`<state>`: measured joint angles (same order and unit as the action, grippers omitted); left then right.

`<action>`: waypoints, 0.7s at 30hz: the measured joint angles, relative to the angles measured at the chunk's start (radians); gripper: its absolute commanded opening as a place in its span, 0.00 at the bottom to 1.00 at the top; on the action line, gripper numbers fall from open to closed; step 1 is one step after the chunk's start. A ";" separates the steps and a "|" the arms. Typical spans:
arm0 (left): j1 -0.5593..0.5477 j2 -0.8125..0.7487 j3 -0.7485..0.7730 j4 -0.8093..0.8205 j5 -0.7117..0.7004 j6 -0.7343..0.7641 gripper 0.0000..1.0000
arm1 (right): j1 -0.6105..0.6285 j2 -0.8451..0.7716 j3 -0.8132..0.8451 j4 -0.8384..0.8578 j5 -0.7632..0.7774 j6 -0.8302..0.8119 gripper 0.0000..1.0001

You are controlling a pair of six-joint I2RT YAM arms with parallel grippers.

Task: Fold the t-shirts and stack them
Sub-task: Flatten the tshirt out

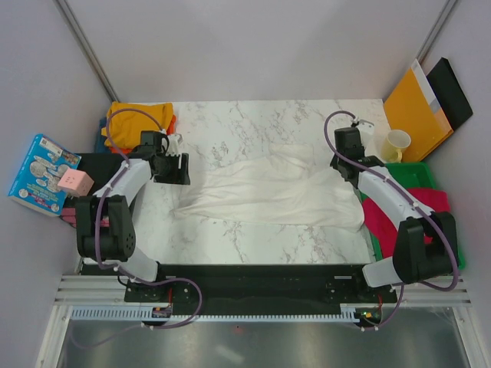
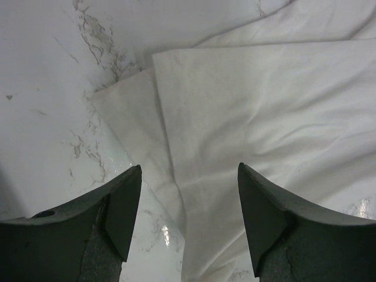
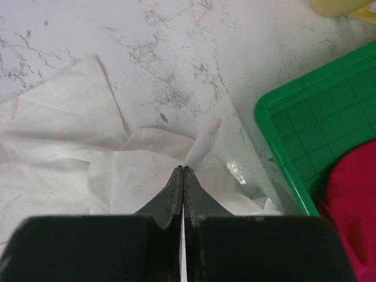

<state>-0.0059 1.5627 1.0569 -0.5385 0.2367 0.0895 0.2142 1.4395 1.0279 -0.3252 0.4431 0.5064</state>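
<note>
One white t-shirt, pinched in right tool

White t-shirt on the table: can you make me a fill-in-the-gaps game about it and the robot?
The right gripper is ____ on a fold of the white t-shirt.
The left gripper is ____ above that shirt's edge.
The crimson-pink t-shirt lies in the ____ tray.
Missing words: shut, open, green.

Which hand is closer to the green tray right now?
Right. The right hand pinches the white shirt just beside the green tray; the left hand hovers open over the shirt's opposite end.
</note>
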 measured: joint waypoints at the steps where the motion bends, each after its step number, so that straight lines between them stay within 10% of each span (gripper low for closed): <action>1: 0.000 0.019 0.010 0.007 0.000 0.000 0.71 | 0.000 -0.006 -0.015 -0.003 0.000 -0.002 0.00; 14: 0.000 0.232 0.169 0.089 0.006 -0.001 0.45 | 0.018 -0.022 -0.059 -0.014 0.008 -0.007 0.00; 21: 0.000 0.278 0.174 0.098 0.026 -0.001 0.46 | 0.018 -0.022 -0.059 -0.029 0.025 -0.014 0.00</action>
<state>-0.0063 1.8404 1.2308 -0.4400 0.2630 0.0887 0.2317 1.4174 0.9688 -0.3538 0.4683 0.4923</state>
